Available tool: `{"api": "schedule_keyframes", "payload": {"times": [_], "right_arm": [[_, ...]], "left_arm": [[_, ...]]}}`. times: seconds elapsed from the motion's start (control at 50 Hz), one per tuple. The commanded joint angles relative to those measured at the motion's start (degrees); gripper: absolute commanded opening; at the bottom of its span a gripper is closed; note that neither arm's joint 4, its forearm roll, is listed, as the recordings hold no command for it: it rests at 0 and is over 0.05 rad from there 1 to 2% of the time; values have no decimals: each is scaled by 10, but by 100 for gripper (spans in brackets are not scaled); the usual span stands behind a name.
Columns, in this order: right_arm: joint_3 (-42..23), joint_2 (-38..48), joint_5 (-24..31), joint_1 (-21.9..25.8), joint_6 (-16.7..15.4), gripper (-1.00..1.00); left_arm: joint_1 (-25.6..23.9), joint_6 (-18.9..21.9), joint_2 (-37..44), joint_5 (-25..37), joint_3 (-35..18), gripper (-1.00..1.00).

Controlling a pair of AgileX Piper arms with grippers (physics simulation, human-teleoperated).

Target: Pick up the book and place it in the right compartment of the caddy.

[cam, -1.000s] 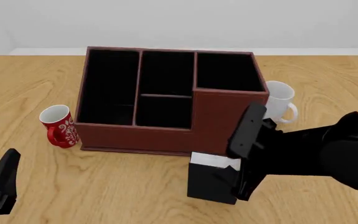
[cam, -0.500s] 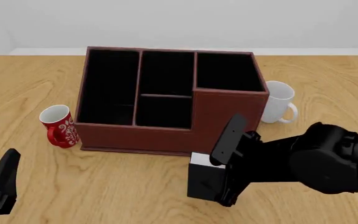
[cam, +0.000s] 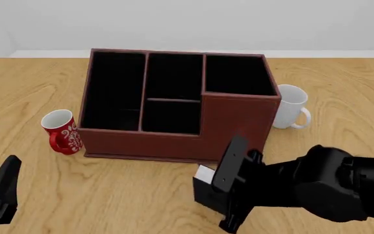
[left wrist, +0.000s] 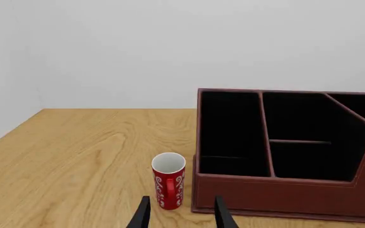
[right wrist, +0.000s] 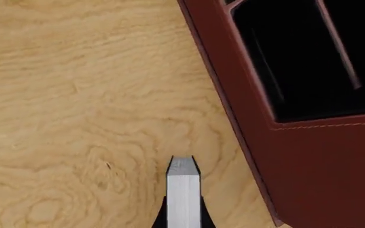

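While the book (cam: 206,192) stands on the bench toward its near edge, just in front of the caddy (cam: 174,131), the right end effector (cam: 229,204) is down around it and, in the right wrist view, its fingers flank the white page edges, apparently clenched on the book. Lifting and carrying into the right compartment (cam: 235,74) remain, by my judgement. Near the front-left corner, the left end effector (left wrist: 179,216) hangs released.
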Motion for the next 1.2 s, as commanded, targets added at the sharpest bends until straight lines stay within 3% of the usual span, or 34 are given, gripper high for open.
{"api": "schedule_keyframes", "payload": {"times": [0.02,0.16,0.44,0.76,1.0,1.2], "right_arm": [[-7,-43,44,46,49,-100],[-23,-96,96,66,69,-100],[-38,-170,157,47,87,-100],[-128,-227,260,50,108,-100],[-223,-234,328,35,97,-100],[-299,-230,375,8,58,-100]], "left_arm": [[0,0,0,0,0,100],[0,0,0,0,0,100],[0,0,0,0,0,100],[0,0,0,0,0,100],[0,0,0,0,0,100],[0,0,0,0,0,100]]}}
